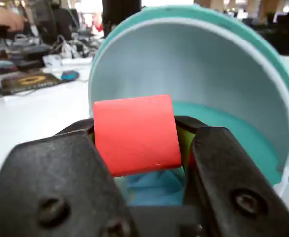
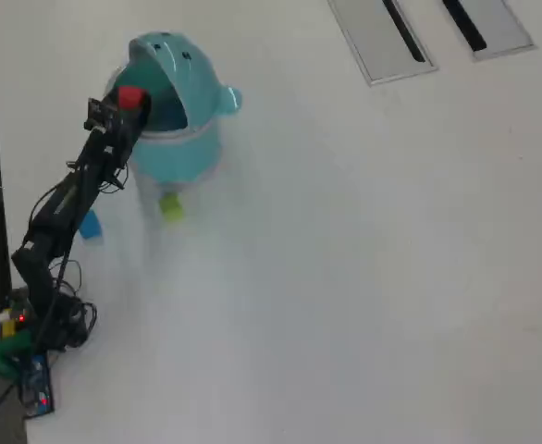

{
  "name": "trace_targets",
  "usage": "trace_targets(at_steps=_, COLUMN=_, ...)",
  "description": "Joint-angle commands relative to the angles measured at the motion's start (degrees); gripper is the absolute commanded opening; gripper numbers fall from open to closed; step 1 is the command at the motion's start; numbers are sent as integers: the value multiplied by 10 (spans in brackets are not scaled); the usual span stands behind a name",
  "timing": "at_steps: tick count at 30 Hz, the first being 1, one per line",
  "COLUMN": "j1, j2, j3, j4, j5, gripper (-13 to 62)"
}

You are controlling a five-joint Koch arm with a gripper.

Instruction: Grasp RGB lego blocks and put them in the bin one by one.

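No text, label, brand, number or sign can be read in either view. In the wrist view, a dark flat item [image 1: 28,81] lying on the table left of the bin [image 1: 223,64] bears a yellow ring-shaped mark, but it is too blurred to make out any letters. The bin, the red block [image 1: 134,133] and the black gripper [image 1: 139,148] show plain surfaces with no lettering. In the overhead view, the grey slotted panels [image 2: 382,42] far right of the bin carry no visible markings.
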Motion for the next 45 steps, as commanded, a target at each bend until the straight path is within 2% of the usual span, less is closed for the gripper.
trace_targets(at_steps=1, j1=-10, j2=7, j3=-71, j4=-30, j5=-29, gripper=30)
trace_targets(at_steps=2, j1=-10, j2=8, j3=-68, j4=-11, j5=-71, gripper=62)
trace_targets(at_steps=4, j1=-11, j2=11, j3=-68, j4=-8, j5=-108, gripper=62)
trace_targets(at_steps=5, j1=-10, j2=11, j3=-68, j4=-8, j5=-128, gripper=114)
trace_targets(at_steps=6, j1=-10, j2=11, j3=-58, j4=-8, j5=-178, gripper=284)
trace_targets(at_steps=12, j1=-12, j2=11, j3=-52, j4=-12, j5=-186, gripper=330)
trace_targets(at_steps=18, j1=-18, j2=25, j3=-51, j4=-9, j5=-190, gripper=332)
trace_targets(at_steps=28, j1=-4, j2=109, j3=43, j4=0, j5=-197, gripper=333)
trace_targets(at_steps=45, j1=103, j2=243, j3=232, j4=-18, j5=-195, gripper=330)
